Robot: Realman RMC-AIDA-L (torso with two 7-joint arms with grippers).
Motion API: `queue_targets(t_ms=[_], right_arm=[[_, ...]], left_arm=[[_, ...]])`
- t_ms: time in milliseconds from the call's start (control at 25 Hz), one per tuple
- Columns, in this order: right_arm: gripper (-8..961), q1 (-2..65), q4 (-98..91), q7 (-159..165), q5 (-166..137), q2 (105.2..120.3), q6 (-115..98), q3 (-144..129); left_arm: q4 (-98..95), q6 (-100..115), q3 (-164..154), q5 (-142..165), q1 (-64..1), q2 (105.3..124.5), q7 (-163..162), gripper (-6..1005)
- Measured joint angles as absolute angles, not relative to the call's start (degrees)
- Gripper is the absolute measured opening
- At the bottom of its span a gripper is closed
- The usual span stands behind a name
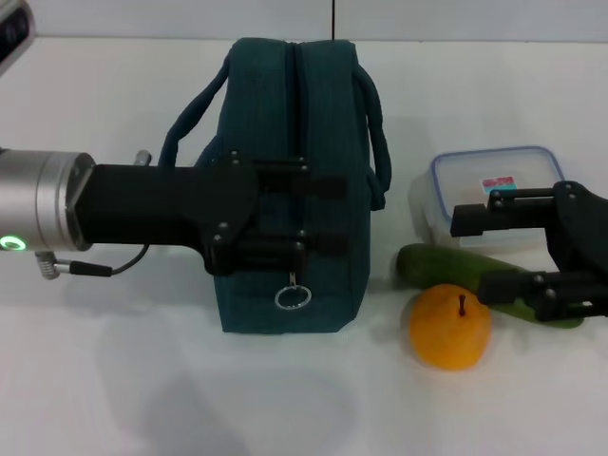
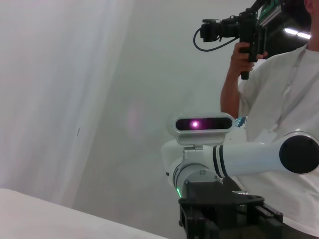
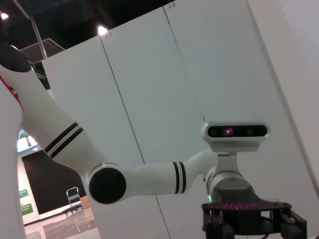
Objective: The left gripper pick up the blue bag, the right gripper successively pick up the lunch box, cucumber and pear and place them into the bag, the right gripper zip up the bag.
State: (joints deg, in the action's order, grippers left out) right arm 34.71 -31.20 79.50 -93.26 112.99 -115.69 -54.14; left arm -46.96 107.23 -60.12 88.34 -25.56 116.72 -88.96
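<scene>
The blue bag (image 1: 285,142) stands upright mid-table in the head view, its zipper closed and the ring pull (image 1: 293,297) hanging at the near end. My left gripper (image 1: 323,215) reaches in from the left in front of the bag, open, with its two fingers spread across the zipper line. The lunch box (image 1: 494,180) sits to the right of the bag, the cucumber (image 1: 432,264) lies in front of it, and the pear (image 1: 449,328) is nearest. My right gripper (image 1: 477,252) hovers open over the cucumber's right part and the lunch box's near edge. Neither wrist view shows any of these objects.
The white table (image 1: 142,399) stretches in front of the bag and to its left. A person with a camera (image 2: 239,30) stands behind the robot in the left wrist view. White wall panels (image 3: 149,99) fill the right wrist view.
</scene>
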Motion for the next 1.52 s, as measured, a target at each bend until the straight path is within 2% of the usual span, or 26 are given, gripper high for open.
queue_targets(t_ms=[240, 400, 760, 920, 1520], right_arm=[[635, 34.42, -31.20, 79.30, -93.26, 113.03, -114.96, -53.81], [635, 33.42, -31.20, 79.14, -93.25, 112.87, -114.96, -53.69], [635, 27.88, -31.47, 77.30, -92.79, 112.21, -115.46, -51.29], [635, 26.16, -31.62, 76.81, -92.77, 112.01, -115.93, -49.87], [635, 24.04, -31.33, 75.31, -93.16, 111.75, -116.36, -49.74]], left_arm=[[-47.71, 107.03, -57.83, 85.86, -26.08, 116.71, -90.82, 641], [-55.63, 106.11, -51.93, 86.85, -26.56, 116.66, -101.62, 640], [-76.39, 99.60, -49.66, 103.89, -29.72, 114.52, -135.88, 640], [-77.35, 99.63, -49.63, 113.23, -32.76, 113.99, -145.26, 639], [-76.68, 100.30, -52.15, 123.40, -36.68, 113.15, -153.86, 638]])
